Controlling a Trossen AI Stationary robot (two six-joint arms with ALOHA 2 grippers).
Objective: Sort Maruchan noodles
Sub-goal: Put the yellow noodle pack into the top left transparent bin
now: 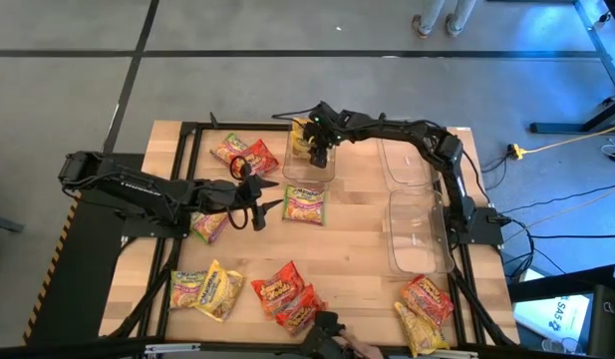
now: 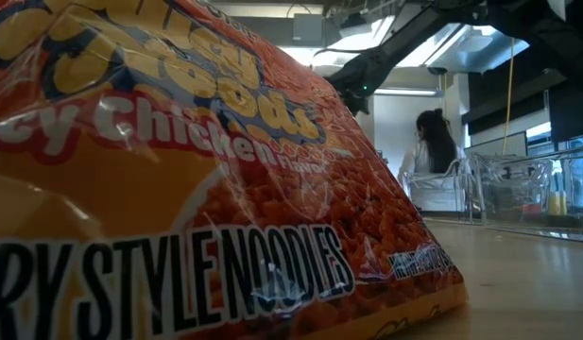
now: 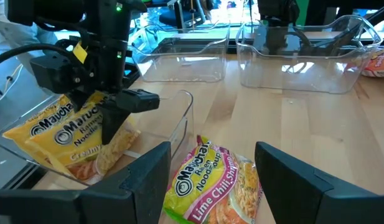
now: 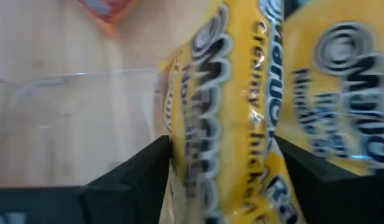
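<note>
My left gripper (image 1: 276, 196) (image 3: 213, 149) is open, well above the middle of the table. Its fingers point at a light green Maruchan packet (image 1: 304, 204) (image 3: 218, 185) lying flat on the wood just ahead. My right gripper (image 1: 317, 155) (image 4: 223, 149) is open and reaches down into the far clear bin (image 1: 313, 168) (image 3: 179, 118). Yellow packets (image 3: 61, 134) stand there on edge, and one yellow packet (image 4: 232, 118) sits between the fingers. Other packets lie scattered: red and yellow (image 1: 243, 153), green (image 1: 209, 225), several along the near edge (image 1: 277, 287). My right gripper comes from above into the bin, its open fingers (image 4: 139, 171) on either side of a yellow packet standing on edge. I cannot tell whether they touch it.
Two more clear bins (image 1: 407, 160) (image 1: 417, 234) stand on the table's right side. Packets lie at the near right corner (image 1: 425, 304). A red-orange packet (image 2: 178, 189) right at the lens fills most of the low view. A person (image 2: 433, 142) is in the room beyond.
</note>
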